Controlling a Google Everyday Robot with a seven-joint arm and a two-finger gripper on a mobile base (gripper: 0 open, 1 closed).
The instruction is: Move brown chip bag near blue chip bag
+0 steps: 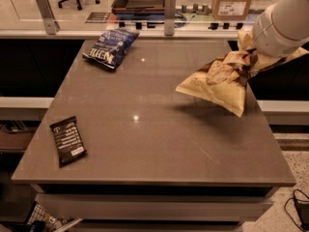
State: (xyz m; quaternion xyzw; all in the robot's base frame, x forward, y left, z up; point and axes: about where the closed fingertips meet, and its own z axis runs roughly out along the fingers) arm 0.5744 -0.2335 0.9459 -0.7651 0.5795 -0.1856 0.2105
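The brown chip bag [217,83], crinkly tan-yellow and dark brown, hangs in the air above the right side of the table, its low corner pointing down and left, with a shadow under it. My gripper [251,62] grips its upper right end, below the white arm that comes in from the upper right; the bag and the arm hide the fingers. The blue chip bag [110,48] lies flat at the far left of the table, well apart from the brown bag.
A small black bar wrapper [68,140] lies near the table's [145,144] front left corner. A glass partition with metal posts [169,6] runs along the far edge. A cardboard box [233,1] stands behind it. A cable lies on the floor at bottom right.
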